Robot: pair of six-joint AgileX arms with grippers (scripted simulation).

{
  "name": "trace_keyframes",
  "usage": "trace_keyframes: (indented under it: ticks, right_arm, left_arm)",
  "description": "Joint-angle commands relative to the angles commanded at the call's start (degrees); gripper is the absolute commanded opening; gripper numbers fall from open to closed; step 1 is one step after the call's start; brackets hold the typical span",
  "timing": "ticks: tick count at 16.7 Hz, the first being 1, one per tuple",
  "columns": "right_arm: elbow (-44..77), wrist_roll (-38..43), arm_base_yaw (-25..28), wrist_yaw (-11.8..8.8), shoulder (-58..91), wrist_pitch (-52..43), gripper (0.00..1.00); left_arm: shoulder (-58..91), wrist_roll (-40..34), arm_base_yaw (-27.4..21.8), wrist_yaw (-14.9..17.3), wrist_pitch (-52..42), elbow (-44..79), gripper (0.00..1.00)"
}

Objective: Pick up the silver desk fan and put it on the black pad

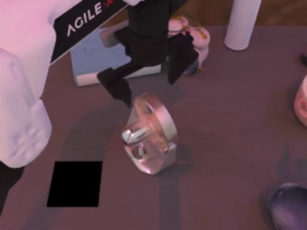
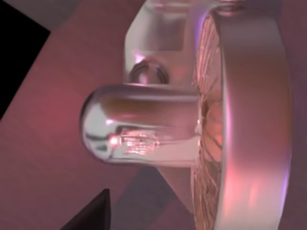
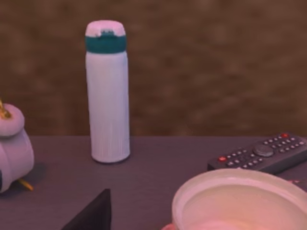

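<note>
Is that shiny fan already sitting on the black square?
No. The silver desk fan stands on bare table, apart from the black pad at its lower left.

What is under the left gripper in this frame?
The left gripper hangs open above the silver desk fan, which stands on bare tabletop right of the black pad. The arm also covers part of a light blue book and a pink alarm clock.

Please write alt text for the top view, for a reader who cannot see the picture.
The left gripper, fingers open, hangs just above the silver desk fan, which stands near the middle of the table. The black pad lies bare toward the table's near left. A blue book, an alarm clock and a white bottle stand at the far edge.
</note>
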Motion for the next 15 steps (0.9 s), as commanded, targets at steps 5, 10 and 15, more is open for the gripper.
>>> trace_keyframes:
  ticks: [5,10,15]
  right_arm:
    - [0.0,0.0,0.0,0.0,0.0,0.0,1.0]
    - [0.0,0.0,0.0,0.0,0.0,0.0,1.0]
    - [0.0,0.0,0.0,0.0,0.0,0.0,1.0]
  left_arm:
    - [-1.12,0.1,-0.07,0.0,7.0,-8.29,1.0]
    - [-1.76,-0.02,-0.18,-0.01,12.37,-14.23,1.0]
    - [-1.76,-0.02,-0.18,-0.01,12.37,-14.23,0.85]
